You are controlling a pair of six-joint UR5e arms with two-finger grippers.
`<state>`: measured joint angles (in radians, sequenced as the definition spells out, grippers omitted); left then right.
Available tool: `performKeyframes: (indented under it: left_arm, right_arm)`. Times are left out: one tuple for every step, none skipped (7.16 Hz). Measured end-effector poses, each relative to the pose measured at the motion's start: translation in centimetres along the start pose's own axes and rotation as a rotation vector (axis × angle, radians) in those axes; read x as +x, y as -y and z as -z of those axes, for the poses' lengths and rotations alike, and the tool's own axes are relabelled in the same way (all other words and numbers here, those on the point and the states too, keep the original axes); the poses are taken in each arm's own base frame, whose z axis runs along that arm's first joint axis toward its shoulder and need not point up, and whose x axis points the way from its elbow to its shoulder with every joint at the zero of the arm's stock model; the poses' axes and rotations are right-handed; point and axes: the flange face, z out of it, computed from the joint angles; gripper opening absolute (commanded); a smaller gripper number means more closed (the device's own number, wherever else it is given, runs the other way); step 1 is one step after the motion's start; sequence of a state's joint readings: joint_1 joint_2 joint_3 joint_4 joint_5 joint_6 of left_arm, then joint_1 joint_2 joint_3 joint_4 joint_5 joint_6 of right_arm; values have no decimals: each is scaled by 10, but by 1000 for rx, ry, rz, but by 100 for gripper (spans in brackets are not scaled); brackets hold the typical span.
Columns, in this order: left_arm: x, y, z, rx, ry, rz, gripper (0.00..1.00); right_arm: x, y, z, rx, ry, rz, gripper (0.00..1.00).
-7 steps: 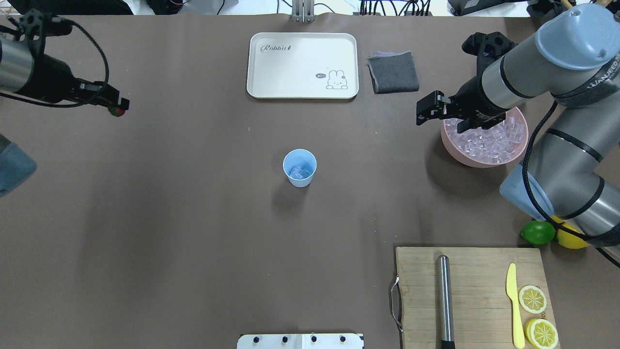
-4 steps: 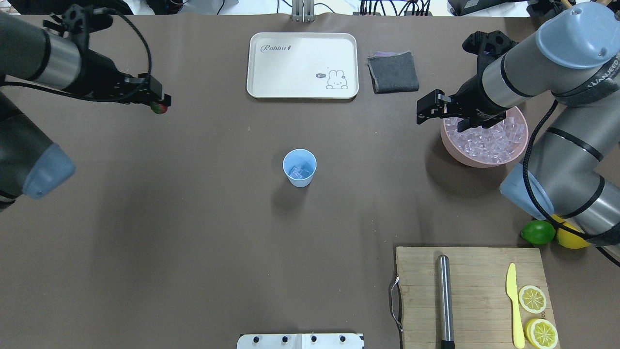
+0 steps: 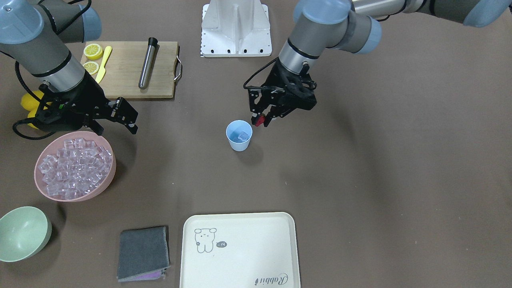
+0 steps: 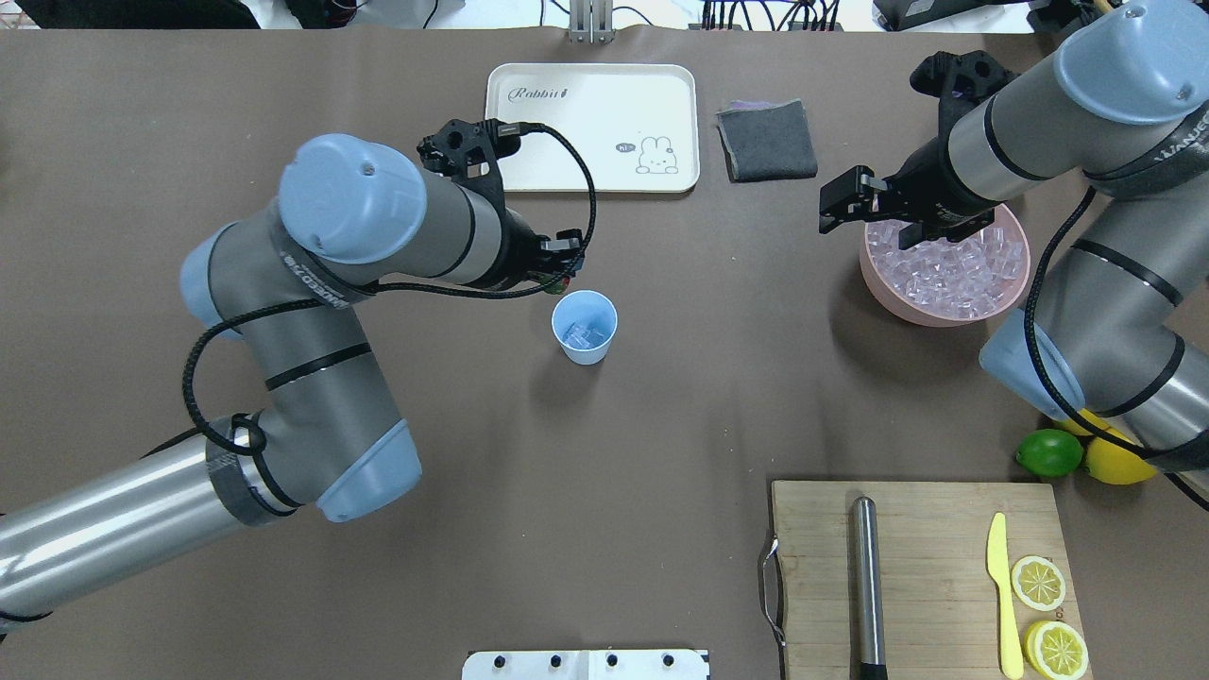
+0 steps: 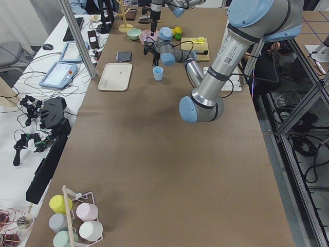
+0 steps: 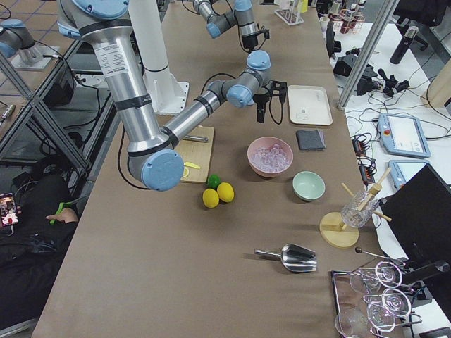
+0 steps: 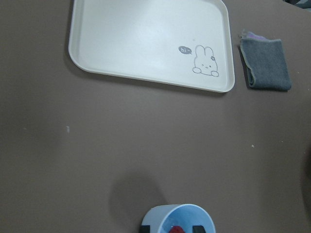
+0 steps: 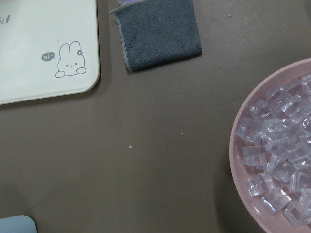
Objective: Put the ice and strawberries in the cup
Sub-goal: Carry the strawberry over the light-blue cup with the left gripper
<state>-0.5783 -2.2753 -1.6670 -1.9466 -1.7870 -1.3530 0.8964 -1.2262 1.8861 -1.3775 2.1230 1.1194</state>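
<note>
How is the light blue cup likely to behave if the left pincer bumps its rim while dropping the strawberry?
The cup looks like thin plastic, tapered to a narrow base, so it would probably slide or tip easily. The few ice cubes inside likely add only slight ballast.

Overhead and front cameras look steeply down on the table (image 4: 661,425) from opposite sides, sharing the cup (image 4: 585,355); two distant side cameras look along it; both close wrist cameras share the tray (image 7: 146,39) and cloth (image 8: 158,34)
</note>
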Motion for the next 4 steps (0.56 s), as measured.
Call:
performKeyframes:
  left_arm:
    - [6, -3, -14, 4, 16, 2, 0]
    - [9, -6, -24, 15, 28, -1, 0]
    - [13, -12, -33, 27, 33, -7, 0]
    - [14, -17, -38, 31, 36, -11, 0]
  right_arm:
    - [0, 0, 0, 1, 0, -1, 99]
    - [1, 0, 0, 1, -2, -3, 99]
    - [2, 1, -1, 2, -4, -4, 99]
    - [2, 1, -1, 2, -4, -5, 99]
